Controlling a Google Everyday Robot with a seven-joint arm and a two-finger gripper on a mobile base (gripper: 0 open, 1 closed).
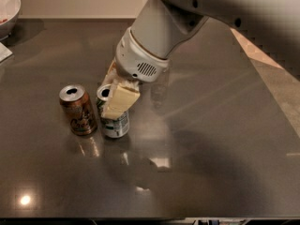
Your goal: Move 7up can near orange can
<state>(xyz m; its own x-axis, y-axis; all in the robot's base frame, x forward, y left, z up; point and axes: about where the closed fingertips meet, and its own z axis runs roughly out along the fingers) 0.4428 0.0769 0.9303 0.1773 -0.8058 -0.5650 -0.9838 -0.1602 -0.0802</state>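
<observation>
The 7up can, silver-white with green markings, stands upright on the dark table. My gripper is opening around the 7up can from above and the right, with its cream fingers across the can's upper part. The orange can, copper-orange with dark script, stands upright just left of the 7up can, a narrow gap between them.
A white bowl sits at the table's far left corner, with a white paper edge below it. My arm's grey-white body hangs over the table's middle. The table's right edge runs diagonally at the far right.
</observation>
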